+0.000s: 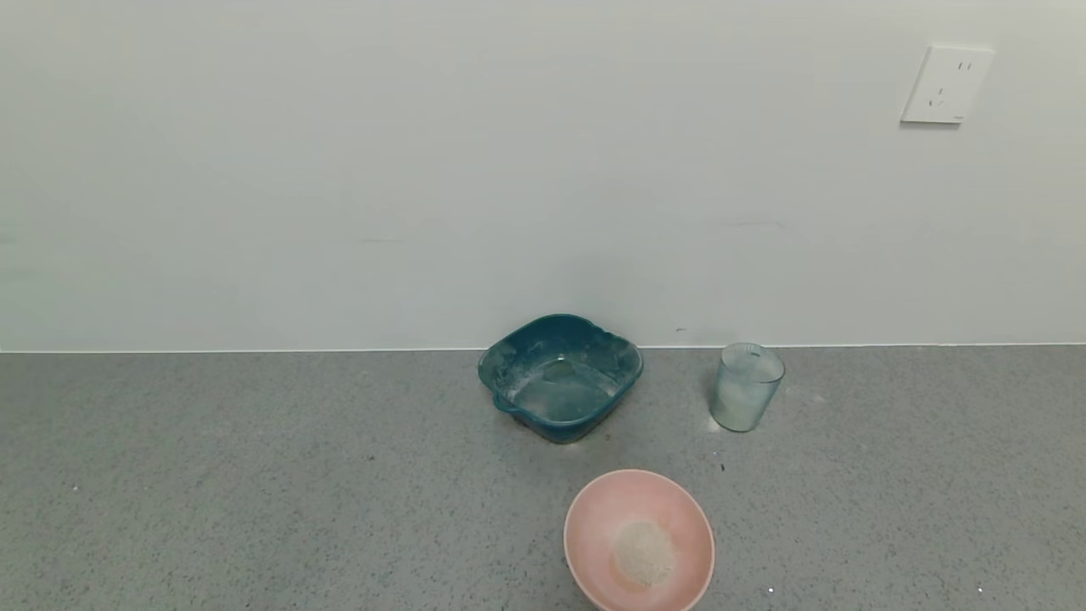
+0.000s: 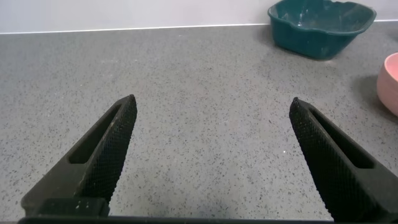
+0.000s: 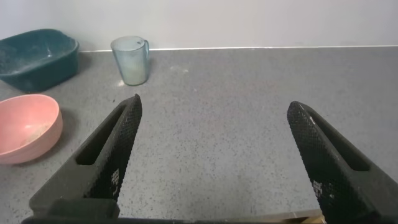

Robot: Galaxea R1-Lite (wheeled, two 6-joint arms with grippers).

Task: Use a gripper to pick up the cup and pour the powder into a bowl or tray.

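The cup (image 1: 747, 387), a translucent blue-grey ribbed tumbler, stands upright near the wall at the right; whitish powder shows in its lower part. It also shows in the right wrist view (image 3: 130, 60). The pink bowl (image 1: 611, 509) sits near the front edge with a small heap of powder (image 1: 643, 552) at its centre; it shows in the right wrist view (image 3: 25, 127) and at the edge of the left wrist view (image 2: 389, 81). Neither gripper shows in the head view. My left gripper (image 2: 211, 106) is open over bare counter. My right gripper (image 3: 212, 109) is open, well short of the cup.
A dark teal squarish basin (image 1: 560, 378) with dusty white residue sits by the wall, left of the cup; it also shows in the left wrist view (image 2: 320, 26) and the right wrist view (image 3: 37, 57). A wall socket (image 1: 946, 85) is high at the right. The speckled grey counter (image 1: 254, 475) meets a white wall.
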